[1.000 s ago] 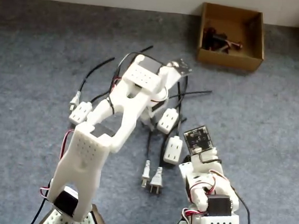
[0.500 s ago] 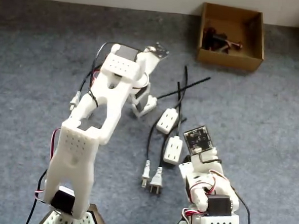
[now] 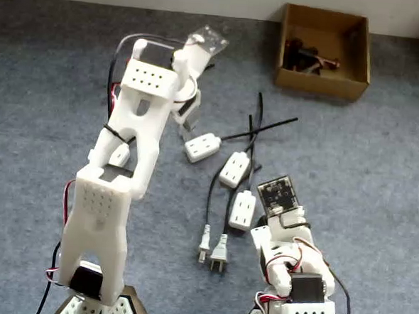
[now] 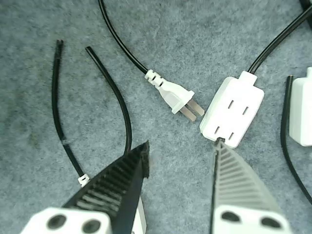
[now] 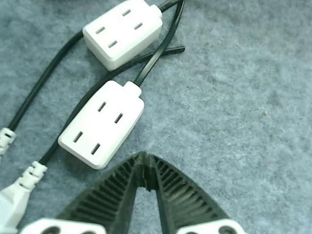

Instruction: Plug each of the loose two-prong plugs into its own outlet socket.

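Three white outlet blocks (image 3: 201, 147) (image 3: 234, 168) (image 3: 242, 209) lie on the grey carpet mid-scene, and a fourth (image 3: 117, 155) is partly hidden by the left arm. Two white two-prong plugs (image 3: 204, 243) (image 3: 218, 252) lie loose near the front. My left gripper (image 4: 180, 146) is open above the carpet. Just beyond its fingertips lie another loose plug (image 4: 175, 97) and an outlet block (image 4: 233, 112), prongs almost touching the block. My right gripper (image 5: 145, 163) is shut and empty, right beside the nearest outlet block (image 5: 103, 129), with a second block (image 5: 123, 29) farther on.
A cardboard box (image 3: 323, 43) holding dark parts stands at the back right. Black cables (image 3: 257, 128) cross between the outlet blocks, and loose cable ends (image 4: 105, 83) lie near the left gripper. Bare carpet stretches to the right of the arms.
The left arm has swung left and farther back, uncovering the outlet block it was over. The cables near it shifted. The right arm has stayed still.
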Controlling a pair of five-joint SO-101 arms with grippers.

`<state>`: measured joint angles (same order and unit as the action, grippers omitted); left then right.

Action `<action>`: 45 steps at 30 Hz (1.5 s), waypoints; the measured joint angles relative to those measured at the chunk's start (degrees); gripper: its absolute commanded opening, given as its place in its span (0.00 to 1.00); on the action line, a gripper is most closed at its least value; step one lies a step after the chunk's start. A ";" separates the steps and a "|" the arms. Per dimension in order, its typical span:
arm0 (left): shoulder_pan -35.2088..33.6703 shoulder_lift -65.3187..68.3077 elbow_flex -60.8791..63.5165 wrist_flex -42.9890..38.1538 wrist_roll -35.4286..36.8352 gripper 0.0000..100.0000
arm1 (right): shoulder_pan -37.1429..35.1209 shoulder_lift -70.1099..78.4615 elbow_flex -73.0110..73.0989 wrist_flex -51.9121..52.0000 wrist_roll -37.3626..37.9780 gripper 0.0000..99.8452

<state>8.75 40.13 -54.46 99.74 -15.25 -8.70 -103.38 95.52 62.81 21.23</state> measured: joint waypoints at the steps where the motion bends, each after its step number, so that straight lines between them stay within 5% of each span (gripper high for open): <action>1: -0.35 -1.32 0.00 0.26 0.00 0.20 | 0.00 0.00 0.00 0.00 0.00 0.01; 12: -7.74 -21.27 16.44 0.70 -0.26 0.20 | 0.00 0.00 0.00 0.00 0.00 0.01; 20: -12.66 -35.69 39.30 0.18 -4.75 0.10 | 2.99 0.00 -0.09 1.32 0.00 0.01; 30: -14.07 -45.89 65.93 -13.19 -5.98 0.10 | 3.25 -0.26 -4.04 4.75 0.00 0.17; 40: -14.07 -54.42 85.98 -26.29 -6.59 0.10 | 3.52 0.79 -16.70 9.23 2.02 0.17; 45: -13.98 -58.55 91.69 -30.59 -4.75 0.21 | 3.43 12.84 -28.57 11.96 3.16 0.17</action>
<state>-5.23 -18.42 37.23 69.14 -20.00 -5.27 -90.55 66.95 74.77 24.40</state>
